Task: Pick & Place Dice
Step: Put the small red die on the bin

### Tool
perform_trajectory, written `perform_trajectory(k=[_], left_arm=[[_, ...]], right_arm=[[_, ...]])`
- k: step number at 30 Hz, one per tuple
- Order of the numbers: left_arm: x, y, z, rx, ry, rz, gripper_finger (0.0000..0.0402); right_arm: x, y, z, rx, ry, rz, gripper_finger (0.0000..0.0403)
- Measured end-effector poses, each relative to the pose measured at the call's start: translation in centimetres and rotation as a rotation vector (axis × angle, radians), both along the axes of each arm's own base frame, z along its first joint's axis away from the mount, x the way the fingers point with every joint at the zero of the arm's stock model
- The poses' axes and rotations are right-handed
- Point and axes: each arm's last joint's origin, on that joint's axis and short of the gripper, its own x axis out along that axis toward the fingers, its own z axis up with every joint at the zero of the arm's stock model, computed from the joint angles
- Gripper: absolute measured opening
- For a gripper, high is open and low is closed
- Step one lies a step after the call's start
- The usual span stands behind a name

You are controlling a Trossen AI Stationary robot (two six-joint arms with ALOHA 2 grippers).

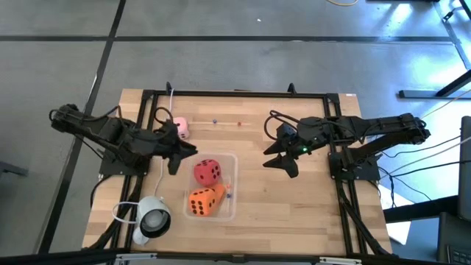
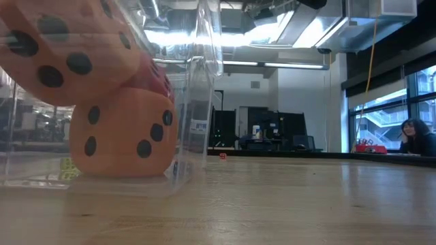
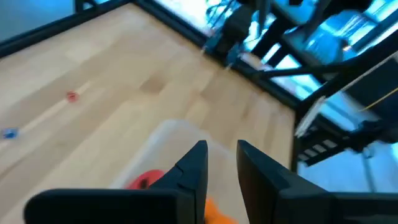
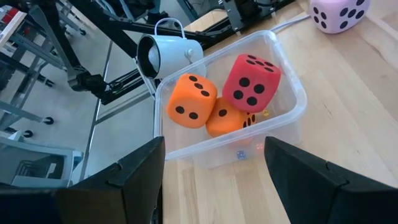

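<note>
A clear plastic bin (image 1: 234, 158) holds a red die (image 1: 207, 171) and two orange dice (image 1: 204, 202). In the right wrist view the red die (image 4: 252, 82) leans on the lower orange die (image 4: 225, 121), and the other orange die (image 4: 190, 101) rests on top of that one. The pale pink die (image 1: 181, 130) rests on the wood beyond the bin, beside my left arm. My left gripper (image 1: 184, 160) hovers at the bin's left edge, its fingers slightly apart and holding nothing. My right gripper (image 1: 280, 160) is open to the right of the bin, pointing at it.
A white lamp (image 1: 152, 218) lies on its side near the bin's near-left corner. Small red (image 1: 240, 124) and blue (image 1: 215, 122) beads lie on the far part of the table. Bare wood lies between the bin and the right arm. A person (image 2: 415, 136) sits far behind.
</note>
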Motion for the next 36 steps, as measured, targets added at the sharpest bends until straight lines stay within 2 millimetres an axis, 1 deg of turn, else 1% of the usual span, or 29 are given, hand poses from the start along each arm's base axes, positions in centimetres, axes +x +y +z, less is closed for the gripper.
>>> perform_trajectory(k=[4, 6, 9, 13, 17, 19, 21, 24, 27, 29, 31, 36], left_arm=[[-0.7, 1.0, -0.7, 0.008, 0.107, 0.056, 0.0074], [-1.0, 1.3, -0.6, 0.026, 0.177, 0.076, 0.0074], [-0.9, 1.6, 0.8, 0.104, 0.252, 0.053, 0.0074], [-0.5, 1.6, 3.6, 0.201, 0.339, 0.058, 0.0074], [-0.1, 1.6, 6.5, 0.290, 0.387, 0.055, 0.0074], [0.1, 1.4, 7.4, 0.313, 0.401, 0.042, 0.0074], [0.3, 1.4, 7.8, 0.329, 0.422, 0.036, 0.0074], [0.3, 1.4, 7.3, 0.335, 0.489, 0.030, 0.0074], [0.6, 1.3, 6.4, 0.304, 0.526, 0.059, 0.0076], [0.9, 1.2, 5.8, 0.272, 0.524, 0.091, 0.0082], [1.2, 1.1, 5.3, 0.245, 0.504, 0.106, 0.0092], [1.5, -0.3, 3.7, 0.238, 0.343, 0.109, 0.0126]], right_arm=[[0.0, 0.0, 0.0, 0.000, 0.000, 0.000, 0.0274], [0.0, 0.0, 0.0, -0.001, 0.000, 0.000, 0.0274], [0.0, 0.0, 0.0, -0.001, 0.000, 0.000, 0.0274], [0.0, 0.0, 0.0, -0.004, -0.001, -0.007, 0.0274], [0.0, -0.1, 0.0, -0.001, 0.002, -0.030, 0.0274], [0.0, -0.1, 0.0, 0.000, 0.003, -0.031, 0.0274], [0.0, -0.1, 0.0, -0.001, 0.005, -0.030, 0.0274], [0.0, -0.2, -0.1, -0.048, -0.005, -0.036, 0.0274], [0.1, -0.6, -0.1, -0.168, -0.022, -0.090, 0.0273], [0.5, -1.3, -0.4, -0.234, -0.014, -0.128, 0.0269], [1.0, -2.2, -1.0, -0.257, 0.025, -0.142, 0.0264], [3.0, -5.1, -3.2, -0.252, 0.135, -0.212, 0.0249]])
